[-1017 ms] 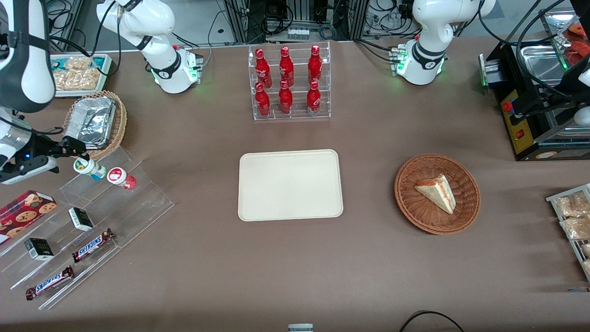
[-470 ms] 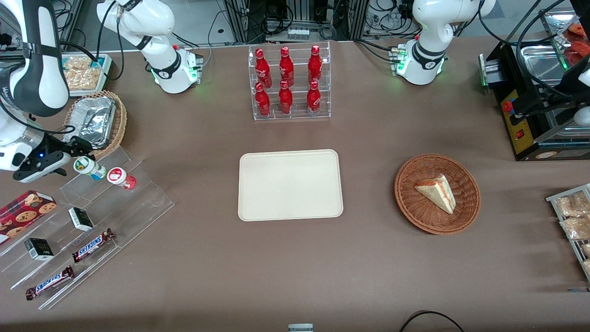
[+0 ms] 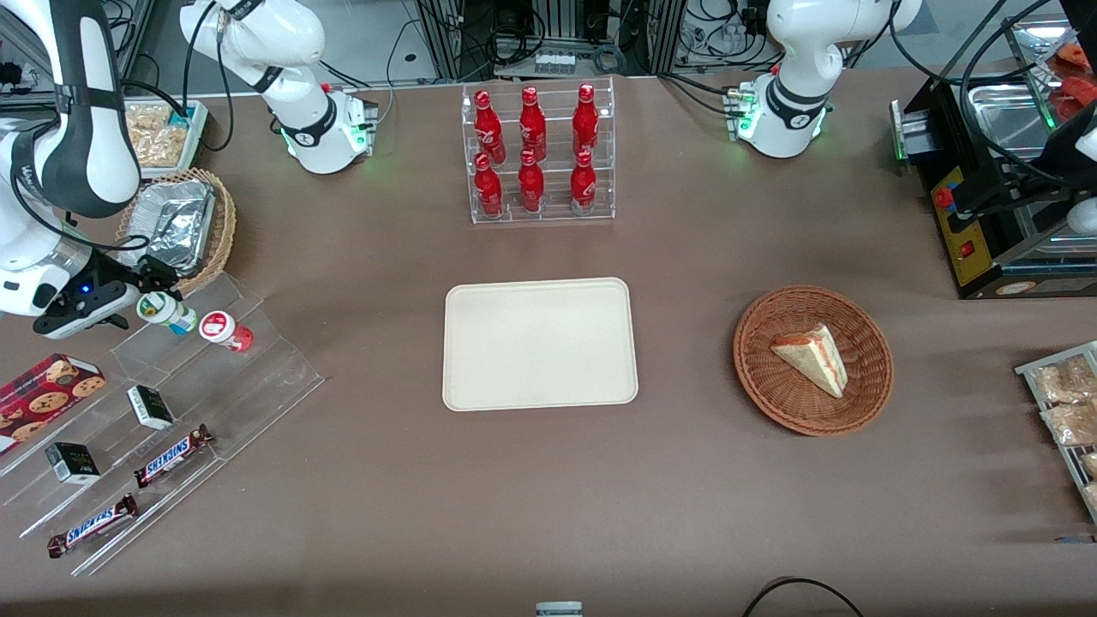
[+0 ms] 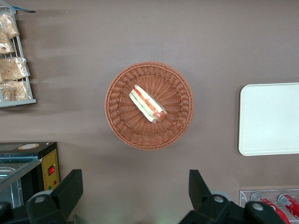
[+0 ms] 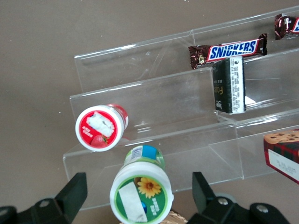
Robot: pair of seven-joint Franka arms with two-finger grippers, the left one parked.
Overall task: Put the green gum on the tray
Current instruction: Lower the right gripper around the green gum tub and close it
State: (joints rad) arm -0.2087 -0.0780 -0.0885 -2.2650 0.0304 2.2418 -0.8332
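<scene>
While I watch the front view, I see the end effector at the working arm's end of the worktop, right at the green gum. The canister stands on the top step of the clear acrylic riser, with the red-lidded canister just beside it, away from the end effector and toward the tray. The tray lies bare, well apart from the end effector toward the middle of the worktop. A foil-lined wicker basket sits close by the end effector, farther from the front camera.

Through the right wrist view, the end effector is spread wide, its two dark fingers standing to either side of the green gum with clear gaps to the lid, so it holds nothing. The red-lidded canister stands just past the gum, and a Snickers bar and a small dark box rest on the riser's lower steps.

From the left wrist view, I see part of the tray and the round brown basket with a sandwich wedge in it; the gum is not in that view.

I judge the task barely begun: the approach looks done, while closing on the gum, lifting it, carrying it across and setting it on the tray are all left.
</scene>
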